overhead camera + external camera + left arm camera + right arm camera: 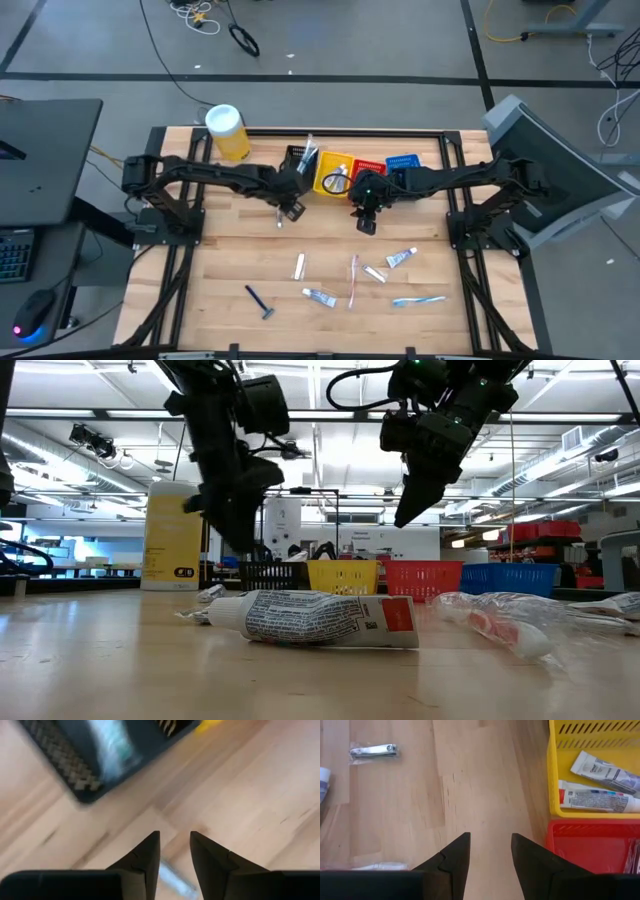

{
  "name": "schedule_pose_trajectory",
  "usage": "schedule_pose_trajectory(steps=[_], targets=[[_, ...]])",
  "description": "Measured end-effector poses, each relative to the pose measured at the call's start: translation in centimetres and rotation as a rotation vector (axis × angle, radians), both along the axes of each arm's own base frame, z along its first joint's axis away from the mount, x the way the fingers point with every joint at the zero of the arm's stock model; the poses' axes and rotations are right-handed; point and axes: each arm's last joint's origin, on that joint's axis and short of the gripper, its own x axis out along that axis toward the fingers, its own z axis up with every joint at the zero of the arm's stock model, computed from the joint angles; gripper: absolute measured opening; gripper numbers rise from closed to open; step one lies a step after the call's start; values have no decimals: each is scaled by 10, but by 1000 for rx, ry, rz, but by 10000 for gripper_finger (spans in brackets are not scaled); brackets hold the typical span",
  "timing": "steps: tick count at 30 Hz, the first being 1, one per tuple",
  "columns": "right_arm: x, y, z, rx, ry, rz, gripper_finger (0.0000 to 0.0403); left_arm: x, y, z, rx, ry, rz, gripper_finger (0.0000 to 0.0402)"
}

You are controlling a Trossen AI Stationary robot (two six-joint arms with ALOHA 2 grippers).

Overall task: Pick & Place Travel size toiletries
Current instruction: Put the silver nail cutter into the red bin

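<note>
Several toiletries lie on the near half of the table: white tubes (pixel 298 265) (pixel 402 258) (pixel 320 296), a pink toothbrush (pixel 353 280), a blue toothbrush (pixel 418 300) and a dark blue razor (pixel 260 302). A wrapped nail clipper (pixel 372 751) lies flat just under my left gripper (pixel 288 210), showing between its fingers (pixel 172 879). That gripper is open, raised off the table (pixel 238 538), in front of the black basket (pixel 75 765). My right gripper (pixel 366 220) is open and raised (pixel 405 515), over bare wood (pixel 490 850) in front of the red basket; the yellow one holds two tubes (pixel 595 800).
A row of little baskets stands at the far side: black (pixel 302 160), yellow (pixel 335 172), red (pixel 368 168), blue (pixel 402 162). A yellow canister with a white lid (pixel 227 132) stands at the far left. Bare wood lies between the grippers and the scattered items.
</note>
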Motion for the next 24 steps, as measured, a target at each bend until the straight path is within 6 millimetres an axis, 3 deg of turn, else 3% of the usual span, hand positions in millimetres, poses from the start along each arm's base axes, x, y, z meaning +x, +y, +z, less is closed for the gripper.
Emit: schedule_pose_trajectory(steps=[11,18,24], targets=[[0,0,0,-1,-1,0,152,-8,-15,-4,-68,43,247,166],[0,0,0,-1,0,0,152,-11,-21,-8,-49,6,412,164],[0,0,0,-1,0,0,152,-18,-23,-27,-112,-40,557,156]])
